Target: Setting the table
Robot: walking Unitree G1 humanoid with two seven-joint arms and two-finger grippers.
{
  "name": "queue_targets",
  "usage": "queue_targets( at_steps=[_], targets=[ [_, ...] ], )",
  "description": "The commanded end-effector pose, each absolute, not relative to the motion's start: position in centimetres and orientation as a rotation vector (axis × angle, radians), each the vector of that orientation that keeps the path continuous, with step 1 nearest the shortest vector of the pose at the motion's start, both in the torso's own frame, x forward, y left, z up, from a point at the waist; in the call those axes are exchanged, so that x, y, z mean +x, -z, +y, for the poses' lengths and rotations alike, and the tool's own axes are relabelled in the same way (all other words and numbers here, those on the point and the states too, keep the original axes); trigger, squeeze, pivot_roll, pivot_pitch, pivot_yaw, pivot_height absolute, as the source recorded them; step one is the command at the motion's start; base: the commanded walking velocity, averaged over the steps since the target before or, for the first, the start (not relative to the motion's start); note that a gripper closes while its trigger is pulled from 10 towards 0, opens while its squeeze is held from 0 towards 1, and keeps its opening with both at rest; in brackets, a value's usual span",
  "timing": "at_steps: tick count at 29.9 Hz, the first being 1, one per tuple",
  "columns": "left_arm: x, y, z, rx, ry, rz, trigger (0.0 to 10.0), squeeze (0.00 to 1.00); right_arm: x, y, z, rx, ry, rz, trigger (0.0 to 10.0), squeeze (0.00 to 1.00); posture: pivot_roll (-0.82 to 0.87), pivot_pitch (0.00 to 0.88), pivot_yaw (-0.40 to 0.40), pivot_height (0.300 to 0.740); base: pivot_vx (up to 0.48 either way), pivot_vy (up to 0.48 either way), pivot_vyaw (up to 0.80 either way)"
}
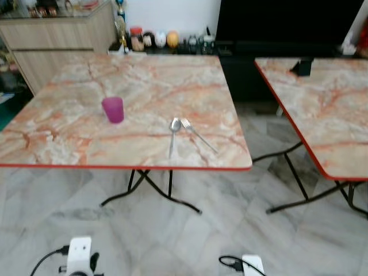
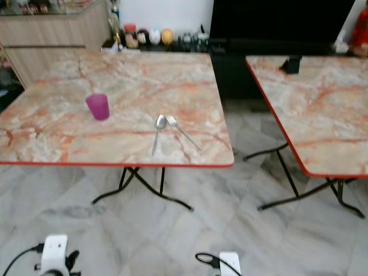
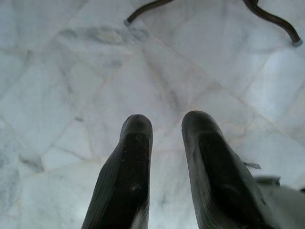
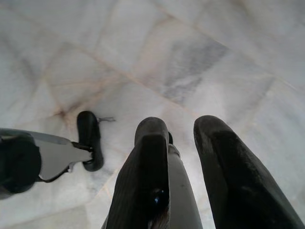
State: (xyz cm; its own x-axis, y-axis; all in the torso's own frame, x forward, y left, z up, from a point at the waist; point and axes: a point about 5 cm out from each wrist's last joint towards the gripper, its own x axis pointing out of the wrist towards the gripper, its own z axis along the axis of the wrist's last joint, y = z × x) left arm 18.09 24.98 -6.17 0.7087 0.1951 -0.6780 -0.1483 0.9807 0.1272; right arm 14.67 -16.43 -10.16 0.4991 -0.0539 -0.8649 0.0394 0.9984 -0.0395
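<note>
Spoon [image 1: 174, 131] and fork [image 1: 197, 134] lie near the marble table's [image 1: 69, 144] front edge, handles toward the robot, purple cup [image 1: 113, 109] to their left. Left gripper [image 3: 167, 138] and right gripper [image 4: 183, 143] hang low over floor, fingers apart, empty; right arm likely nearer the cutlery.

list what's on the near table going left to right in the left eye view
purple cup → spoon → fork. The spoon and fork lie side by side near the table's front edge, heads close together and handles splaying apart.
</note>
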Motion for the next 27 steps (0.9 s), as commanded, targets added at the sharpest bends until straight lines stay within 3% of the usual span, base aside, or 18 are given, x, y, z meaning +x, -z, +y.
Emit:
queue_targets(
  at_steps=[1,27],
  targets=[
    [18.32,6.13,25.32,0.053,-0.201,0.765,10.0,0.00,14.84,10.11,-16.32,-0.004,0.065,1.042,10.0,0.00,0.03,0.000,0.008,0.740,0.000,0.000,0.00],
    [17.55,7.02,24.57,0.045,-0.159,0.824,10.0,0.00,14.85,10.10,-16.31,0.000,0.070,1.039,10.0,0.00,0.02,0.000,0.011,0.740,0.000,0.000,0.00]
  ],
)
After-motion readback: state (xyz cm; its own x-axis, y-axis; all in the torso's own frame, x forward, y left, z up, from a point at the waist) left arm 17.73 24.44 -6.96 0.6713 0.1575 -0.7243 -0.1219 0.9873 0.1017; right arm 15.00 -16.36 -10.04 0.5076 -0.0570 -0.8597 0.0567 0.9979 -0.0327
